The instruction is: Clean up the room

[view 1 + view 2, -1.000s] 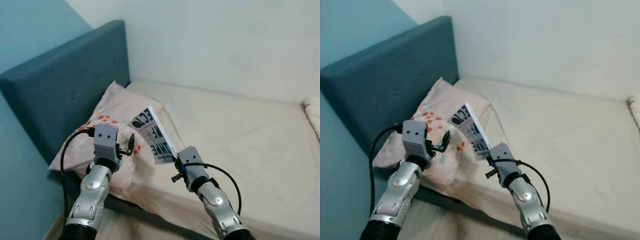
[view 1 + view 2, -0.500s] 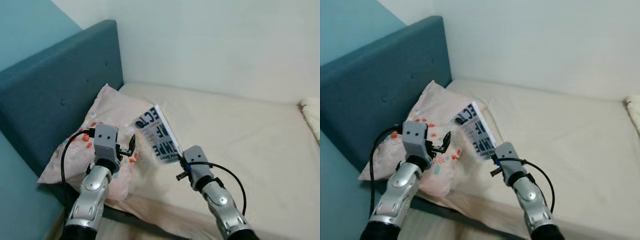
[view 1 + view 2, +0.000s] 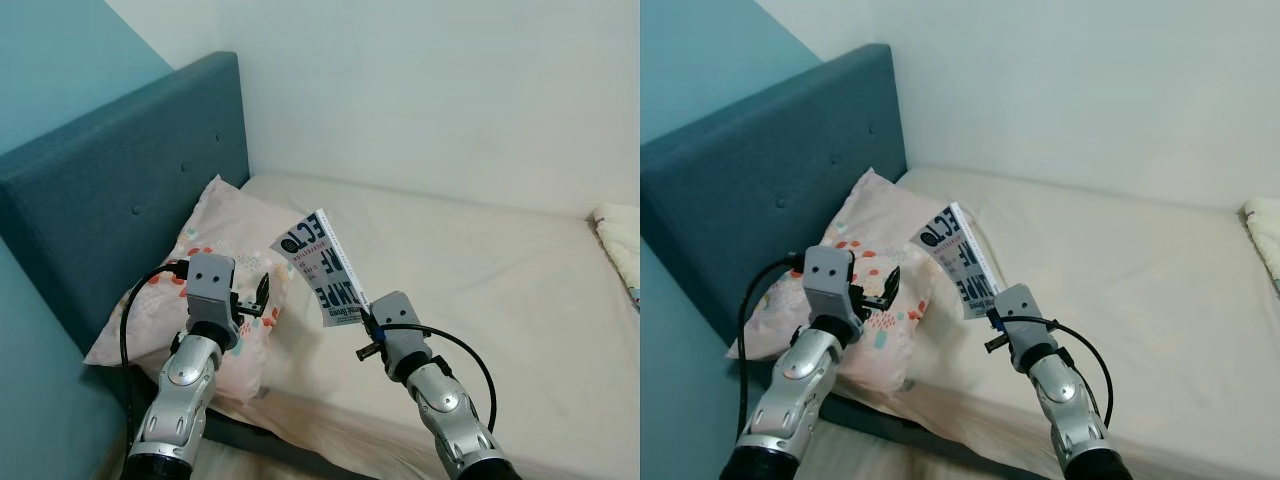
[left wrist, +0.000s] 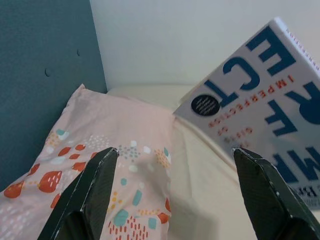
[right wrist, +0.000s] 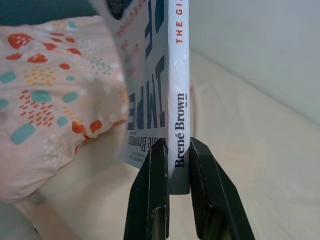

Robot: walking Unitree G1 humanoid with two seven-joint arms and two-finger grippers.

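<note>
One book (image 3: 322, 265), white cover with large blue lettering. On the cover, "IMPERFECTION" in small red capitals and the fragments "ECT" and "IMPE" in blue are legible; a black round badge is printed near one corner, its text too small to be read. On the spine, "Brené Brown" in black and "THE GI" in red are read in the right wrist view. The book is held tilted in the air above the bed, its lower edge pinched at the spine by the right gripper (image 5: 172, 172), whose two fingers (image 5: 150, 200) are closed tightly on it, one against each cover.

One pillow (image 3: 215, 275), pale pink, patterned with red, teal and yellow dabs. It is laid at the head of the bed against the headboard, at about 9 o'clock from the book.

One headboard (image 3: 110, 210), dark blue-grey, upholstered and buttoned.

One bed (image 3: 480, 290), covered in a plain cream sheet, set in the corner of teal-blue and white walls.

One cream-coloured fabric item (image 3: 620, 235) is seen at the bed's far edge, at about 3 o'clock from the book; its kind cannot be told.

Left gripper (image 4: 175, 180): fingers spread wide apart, nothing held, poised above the pillow at about 8 o'clock from the book.
</note>
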